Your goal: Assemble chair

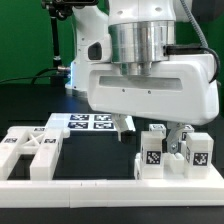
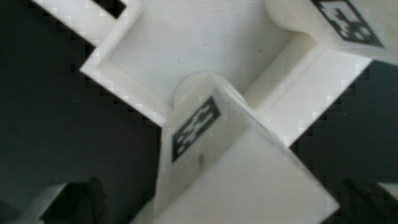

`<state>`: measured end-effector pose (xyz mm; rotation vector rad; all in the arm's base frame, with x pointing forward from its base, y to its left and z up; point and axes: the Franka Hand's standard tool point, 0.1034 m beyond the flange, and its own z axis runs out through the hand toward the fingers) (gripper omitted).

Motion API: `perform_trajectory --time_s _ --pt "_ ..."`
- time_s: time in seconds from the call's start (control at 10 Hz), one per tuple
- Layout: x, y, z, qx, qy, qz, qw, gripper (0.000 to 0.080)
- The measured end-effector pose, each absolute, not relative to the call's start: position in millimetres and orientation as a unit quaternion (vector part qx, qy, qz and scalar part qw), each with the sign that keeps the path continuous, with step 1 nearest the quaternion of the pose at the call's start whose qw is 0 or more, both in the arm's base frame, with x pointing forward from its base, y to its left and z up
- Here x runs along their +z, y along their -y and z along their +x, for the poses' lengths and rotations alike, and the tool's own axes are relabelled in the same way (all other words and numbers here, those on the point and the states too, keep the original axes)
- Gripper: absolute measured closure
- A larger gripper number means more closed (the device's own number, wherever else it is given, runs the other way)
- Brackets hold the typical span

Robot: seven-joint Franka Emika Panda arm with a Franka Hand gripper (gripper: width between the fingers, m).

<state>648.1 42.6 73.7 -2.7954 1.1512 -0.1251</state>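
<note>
Chair parts: where do they lie? (INSPECTOR)

A cluster of cube-ended pieces stands on the bench directly beneath the claw, with black-and-white tags facing the exterior camera. A notched piece, also tagged, lies flat well apart from the claw, toward the exterior view's left. (ASSISTANT)

State of the claw? (INSPECTOR)

Jaws spread wide, nothing gripped. In the wrist view the claw shows two dark, blurred fingers far apart, with a tagged white piece lying between them. Contact with that piece cannot be confirmed. A second tagged part sits farther out from the claw, partly cut off by the picture's edge. (ASSISTANT)

Other items on the bench? (INSPECTOR)

The marker board lies flat beyond the claw, slightly toward the exterior view's left. The border rail runs along the bench on the claw's near side, just beside the cluster. (ASSISTANT)
</note>
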Motion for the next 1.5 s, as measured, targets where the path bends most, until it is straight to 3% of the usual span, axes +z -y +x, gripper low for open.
perform_trajectory --time_s 0.3,0.5,0.6,0.7,0.8,0.9,1.1,1.5 --pt "73.7 -48.6 648.1 -0.053 -0.165 -0.984 0.042 0.0151" --pt "72.9 -47.9 647.8 -0.052 -0.188 -0.98 0.043 0.0151" --pt "72.8 -47.7 647.8 -0.051 -0.19 -0.979 0.043 0.0245" --pt "72.5 -47.8 647.7 -0.05 -0.215 -0.974 0.044 0.0245" --pt "72.3 -47.9 647.6 -0.048 -0.254 -0.965 0.046 0.0428" --pt "72.2 -47.7 647.5 -0.046 -0.29 -0.955 0.048 0.0514" --pt "72.1 -47.1 647.6 -0.043 -0.348 -0.935 0.05 0.0514" --pt "74.0 -48.8 646.9 -0.002 -0.714 -0.699 0.052 0.0514"
